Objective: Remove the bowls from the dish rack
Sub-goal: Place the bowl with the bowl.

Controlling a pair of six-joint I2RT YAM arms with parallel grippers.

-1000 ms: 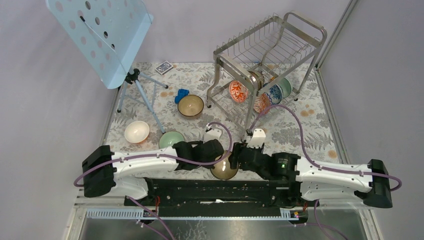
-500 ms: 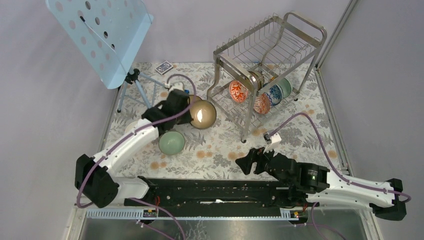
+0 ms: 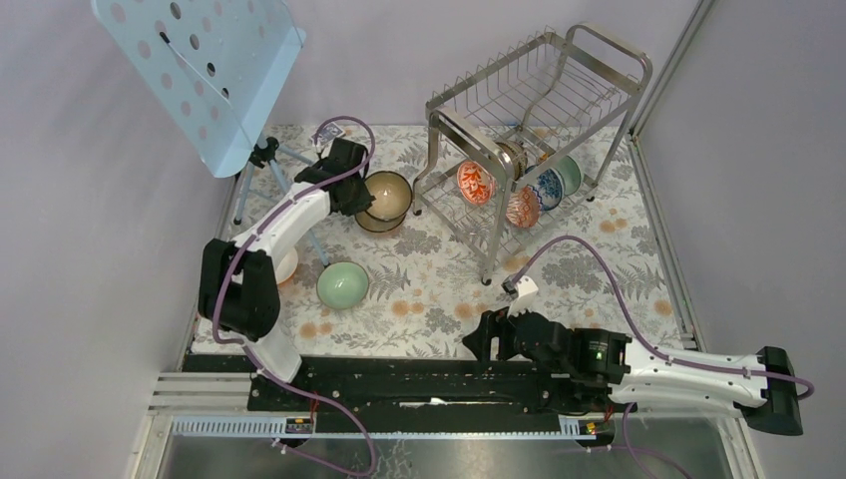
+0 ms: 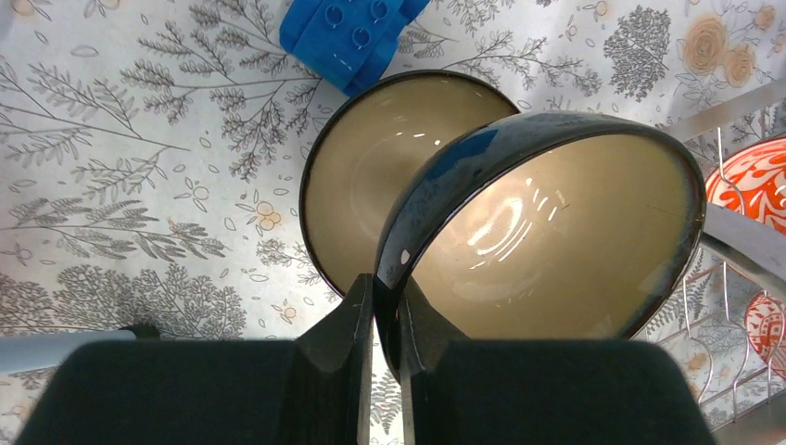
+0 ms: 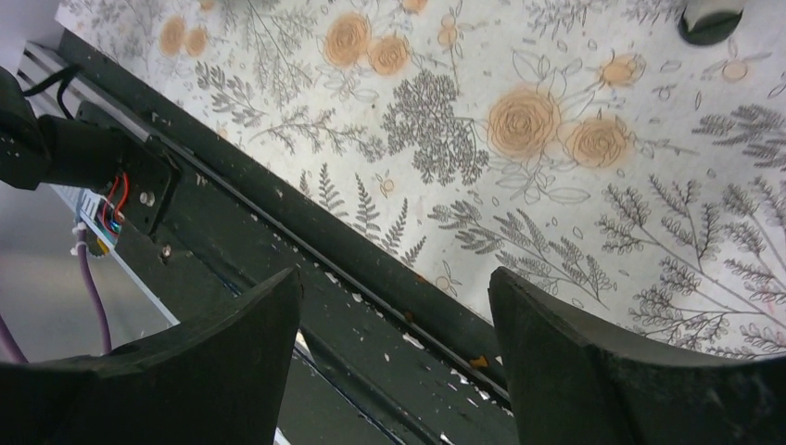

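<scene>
The floral surface (image 3: 439,289) carries the rack (image 3: 529,110) at far right, with patterned bowls (image 3: 476,183) on edge in its lower tier. A green bowl (image 3: 342,284) sits mid-left. The left fingers (image 4: 366,324) pinch the rim of a brown bowl (image 4: 556,241) — tilted over a second brown bowl (image 4: 371,176) on the surface. The right fingers (image 5: 250,334) — spread, holding nothing — hang over the near edge.

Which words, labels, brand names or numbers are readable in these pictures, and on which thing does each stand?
None is readable. The orange-red bowl and the blue-and-white bowl in the dish rack carry only ornament; the dark brown bowl in the left hand and the blue block are plain.
</scene>
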